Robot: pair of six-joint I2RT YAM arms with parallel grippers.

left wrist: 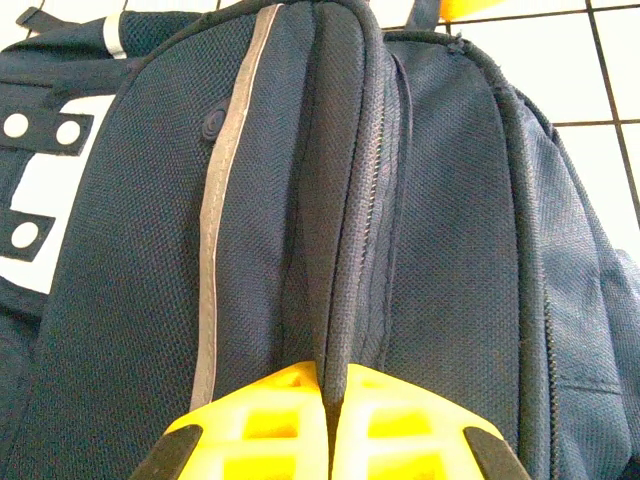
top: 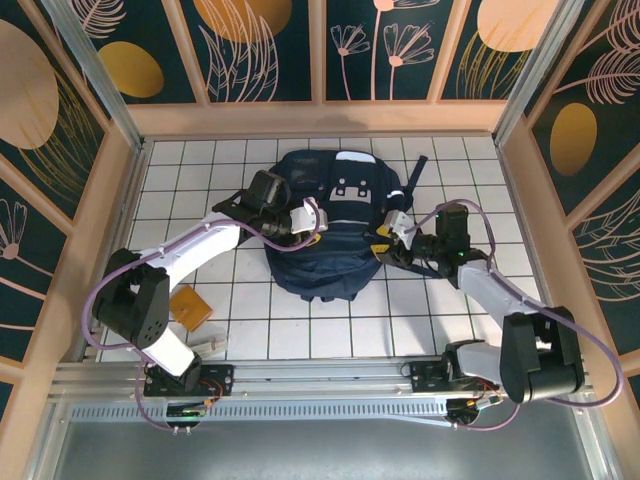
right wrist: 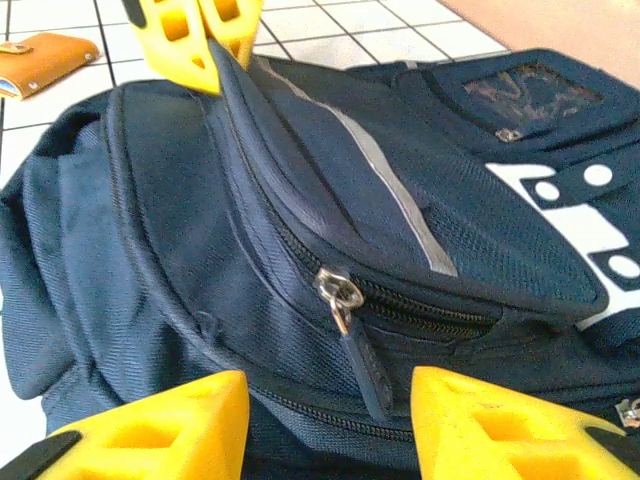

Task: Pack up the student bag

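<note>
The student bag (top: 335, 215), a large dark navy backpack with a pale stripe and grey buckle patches, lies in the middle of the tiled table. My left gripper (top: 314, 228) is at its left side, shut on a raised fold of navy fabric (left wrist: 345, 230) at the front pocket's edge. The yellow fingertips (left wrist: 280, 420) pinch that fold. My right gripper (right wrist: 330, 420) stands open at the bag's right side. A metal zipper slider (right wrist: 338, 290) with a dark pull tab hangs just ahead of it, between the fingers and untouched. The left gripper's yellow fingers (right wrist: 195, 40) show beyond the bag (right wrist: 300, 200).
A brown leather wallet (top: 190, 305) lies on the tiles near the left arm's base; it is also in the right wrist view (right wrist: 40, 60). Wooden walls (top: 320, 118) enclose the table on three sides. Black straps (top: 418, 175) trail from the bag's far right.
</note>
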